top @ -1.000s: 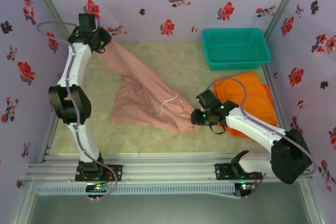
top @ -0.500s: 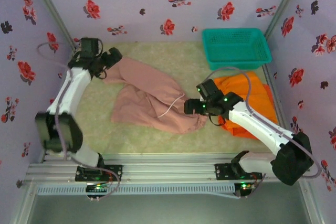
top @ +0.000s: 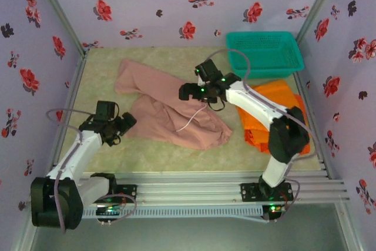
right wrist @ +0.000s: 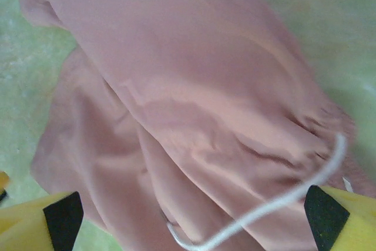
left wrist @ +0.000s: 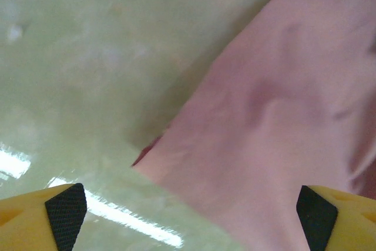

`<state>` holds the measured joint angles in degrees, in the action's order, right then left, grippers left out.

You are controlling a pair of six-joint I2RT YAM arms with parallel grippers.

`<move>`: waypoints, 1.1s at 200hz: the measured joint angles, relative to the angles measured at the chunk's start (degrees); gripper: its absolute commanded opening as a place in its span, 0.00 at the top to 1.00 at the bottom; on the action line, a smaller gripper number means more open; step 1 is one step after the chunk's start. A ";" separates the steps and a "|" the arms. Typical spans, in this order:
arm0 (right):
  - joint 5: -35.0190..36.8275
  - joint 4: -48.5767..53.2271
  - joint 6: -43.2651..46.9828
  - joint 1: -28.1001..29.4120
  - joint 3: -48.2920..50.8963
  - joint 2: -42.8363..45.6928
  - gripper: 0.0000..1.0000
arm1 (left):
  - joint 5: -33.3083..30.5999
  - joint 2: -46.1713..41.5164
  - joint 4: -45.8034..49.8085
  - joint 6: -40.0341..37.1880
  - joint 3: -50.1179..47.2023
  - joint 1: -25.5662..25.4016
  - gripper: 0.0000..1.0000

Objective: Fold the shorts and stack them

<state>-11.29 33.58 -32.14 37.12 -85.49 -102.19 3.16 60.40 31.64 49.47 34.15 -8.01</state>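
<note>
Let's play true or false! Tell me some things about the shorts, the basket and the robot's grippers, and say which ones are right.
1. The pink shorts lie on the table. True.
2. The orange shorts are in the basket. False: they lie on the table in front of it.
3. The right gripper is open over the pink shorts. True.
4. The left gripper is squeezing the pink shorts. False: it is open and holds nothing.
5. The drawstring is white. True.

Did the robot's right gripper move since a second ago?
Yes. The right gripper moved away from the front rail, toward the back wall and a bit left. It is now over the pink-brown shorts.
</note>
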 measured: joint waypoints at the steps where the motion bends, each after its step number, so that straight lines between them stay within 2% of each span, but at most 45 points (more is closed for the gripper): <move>1: -0.26 -0.07 0.00 0.00 -0.44 -0.55 0.01 | 0.02 -0.02 -0.02 0.17 -0.26 0.00 0.11; 48: -5.97 -1.81 -1.57 0.00 -12.26 -14.08 0.01 | 1.22 3.65 -6.62 1.92 -3.91 -0.20 0.33; 86: -10.03 -2.27 -3.87 0.00 -19.69 -22.73 0.01 | 3.43 11.06 -13.11 2.67 -3.89 -0.63 0.72; 101: -10.78 -2.05 -4.39 0.00 -22.51 -25.53 0.01 | 3.52 11.61 -13.44 2.78 -3.89 -0.63 0.91; 111: -10.86 -1.97 -4.59 0.00 -24.41 -27.28 0.01 | 3.45 10.82 -13.29 2.10 -3.89 -0.63 1.00; 138: -10.80 -1.77 -6.05 -0.68 -29.05 -31.47 0.01 | 0.74 2.60 -8.85 1.86 -3.34 -0.68 1.00; 189: -9.62 -2.05 -9.57 -6.91 -29.68 -34.34 0.01 | -9.62 -21.16 9.94 1.20 4.35 -0.24 1.00; 220: -8.79 -2.32 -10.38 -10.21 -29.42 -34.34 0.01 | -13.07 -27.65 20.06 2.08 5.84 -0.24 1.00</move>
<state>-20.08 31.27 -42.52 26.92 -114.91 -136.53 -9.91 32.75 51.70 51.55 39.99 -8.25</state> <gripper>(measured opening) 0.992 0.040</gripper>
